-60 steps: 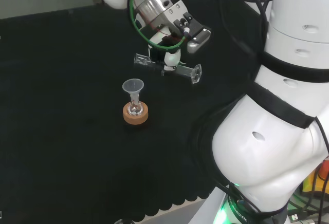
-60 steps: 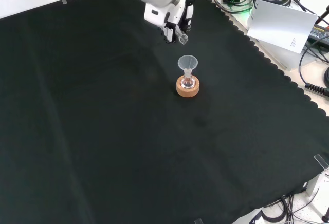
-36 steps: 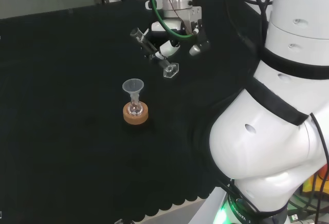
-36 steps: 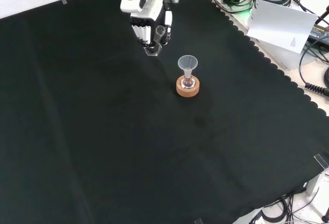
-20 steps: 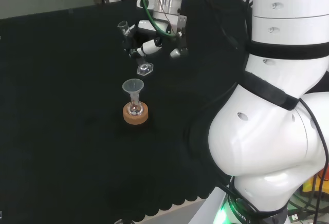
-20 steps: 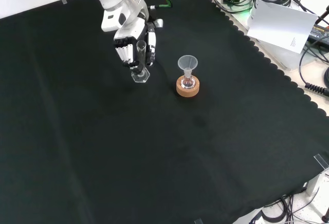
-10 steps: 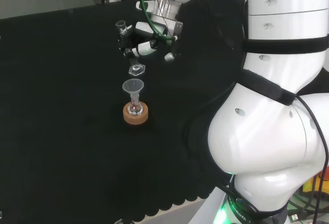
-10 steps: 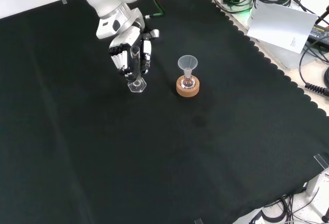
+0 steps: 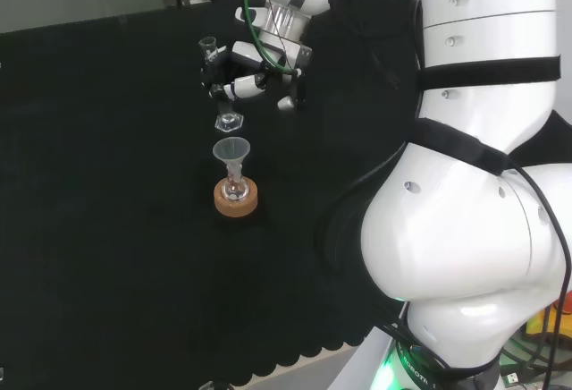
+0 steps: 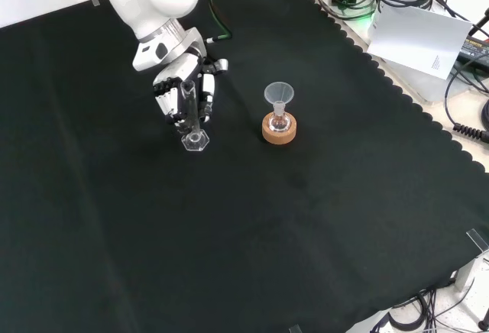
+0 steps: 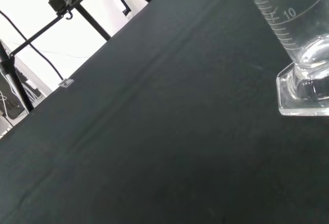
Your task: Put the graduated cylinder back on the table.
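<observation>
A clear glass graduated cylinder (image 10: 189, 115) with a hexagonal foot is held nearly upright by the hand (image 10: 183, 88), whose fingers curl round its tube. Its foot (image 10: 195, 141) is close to the black cloth; I cannot tell whether it touches. In the head view the cylinder (image 9: 218, 81) stands beyond the funnel, with the hand (image 9: 250, 81) to its right. The wrist view has the tube's printed scale and thick foot (image 11: 303, 93) close up over the cloth.
A small flask with a clear funnel (image 10: 279, 92) in its neck sits on a cork ring (image 10: 279, 130), right of the cylinder in the front view. In the head view the same funnel (image 9: 231, 150) is just nearer than the cylinder's foot. Black cloth (image 10: 229, 234) spreads around.
The hand has carried the cylinder from lying sideways near the far edge to nearly upright, moving left and lower in the front view, away from the funnel.
</observation>
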